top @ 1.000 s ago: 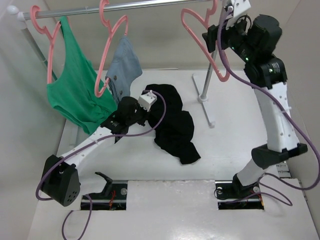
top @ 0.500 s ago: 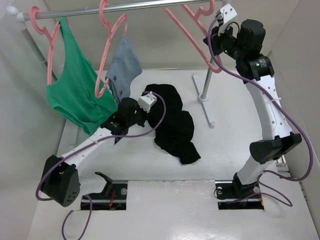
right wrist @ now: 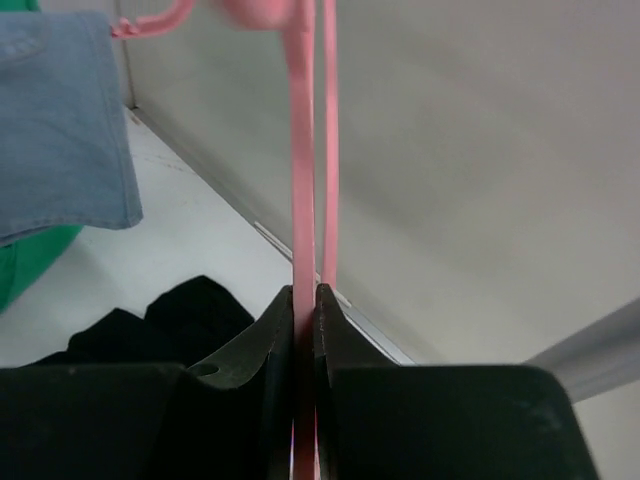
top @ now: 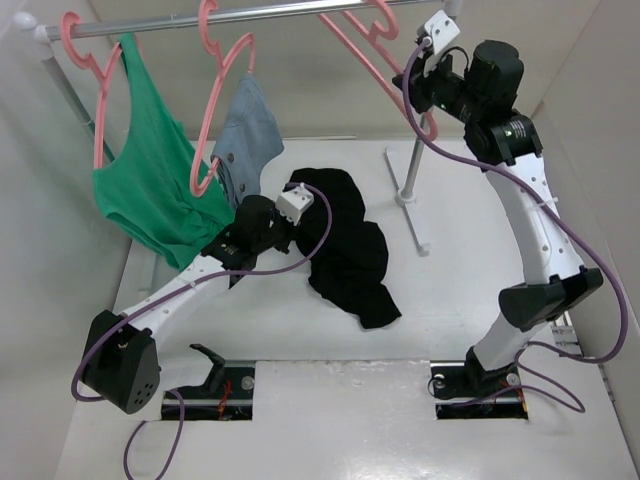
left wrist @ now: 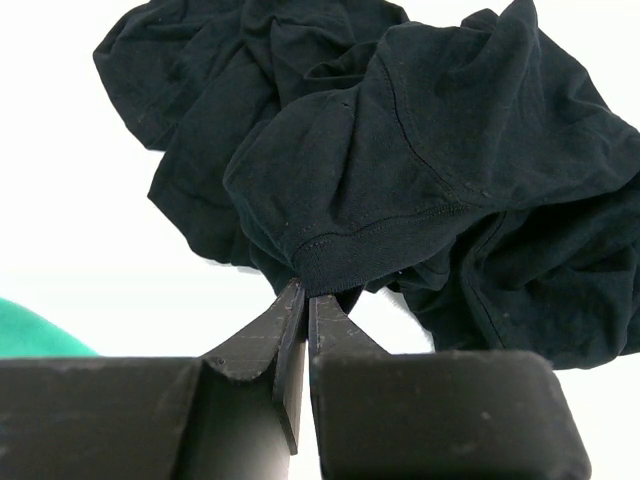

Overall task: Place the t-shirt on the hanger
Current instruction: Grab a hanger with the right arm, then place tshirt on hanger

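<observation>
Left wrist view first. Looking along the left gripper [left wrist: 303, 288]: fingers pressed together, nipping a hem fold of the t-shirt [left wrist: 420, 150]. Rest of that black cloth heaped in a crumpled pile just beyond the tips, down on the white table [left wrist: 70, 240]. A sliver of the green tank top [left wrist: 30, 335] at the lower left edge.

Over to the right wrist. Right gripper [right wrist: 305, 292] clamped on a thin bar of the hanger [right wrist: 303, 180], pink plastic running straight up from between the fingers, a second pink bar just beside it. Blue-grey garment [right wrist: 60, 120] hanging at upper left, black cloth low on the table below, plain wall behind.

Now from above. Hanger up by the rail [top: 250, 14], tilted, held high by the right arm; hooked over the rail or not, hard to tell. T-shirt well apart from it, bunched mid-table, left arm reaching in at its left edge. Crowding that left arm: green tank top and blue-grey garment, both hung from the rail, hems dangling just beside the wrist. Behind the hanger's lower end, the rack's upright post [top: 412, 170], foot planted on the table right of the pile.
</observation>
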Robot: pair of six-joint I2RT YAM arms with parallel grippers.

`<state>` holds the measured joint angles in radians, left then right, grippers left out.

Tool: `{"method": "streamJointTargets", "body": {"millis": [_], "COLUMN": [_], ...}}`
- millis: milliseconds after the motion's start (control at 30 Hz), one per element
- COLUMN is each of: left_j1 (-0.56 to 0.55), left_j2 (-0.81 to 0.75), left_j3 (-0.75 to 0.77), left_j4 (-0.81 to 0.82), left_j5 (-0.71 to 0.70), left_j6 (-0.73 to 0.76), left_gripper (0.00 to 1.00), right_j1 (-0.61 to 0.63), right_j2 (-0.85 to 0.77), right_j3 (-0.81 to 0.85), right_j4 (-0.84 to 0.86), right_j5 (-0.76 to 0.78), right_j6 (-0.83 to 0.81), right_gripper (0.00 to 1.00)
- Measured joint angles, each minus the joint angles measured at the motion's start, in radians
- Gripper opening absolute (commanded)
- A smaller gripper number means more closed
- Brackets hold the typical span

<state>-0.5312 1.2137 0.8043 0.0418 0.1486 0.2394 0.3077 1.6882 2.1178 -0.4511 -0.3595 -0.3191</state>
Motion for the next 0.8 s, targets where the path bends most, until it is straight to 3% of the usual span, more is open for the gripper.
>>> {"method": "streamJointTargets", "body": {"millis": [400,633,800], "left_j1": [0.0,0.0,0.0], "left_j2": [0.001,0.002,0.024], "left_j3": [0.0,0.0,0.009], "left_j4": [0.007,0.007,0.006], "left_j5": [0.0,0.0,0.0], "left_j6": [0.003,-0.014,-0.029], "left_gripper": [0.0,0.0,0.0], "right_j1": [0.097,0.178,0.212], "right_j2": [-0.176,-0.492,-0.703], "right_j3": [-0.092,-0.595,-0.89], "right_j4": [0.067,0.06,-0.04], "right_j5": [0.014,0.032,0.092], "right_j6": [-0.06,-0.067,0.008], "right_gripper": [0.0,0.0,0.0]}}
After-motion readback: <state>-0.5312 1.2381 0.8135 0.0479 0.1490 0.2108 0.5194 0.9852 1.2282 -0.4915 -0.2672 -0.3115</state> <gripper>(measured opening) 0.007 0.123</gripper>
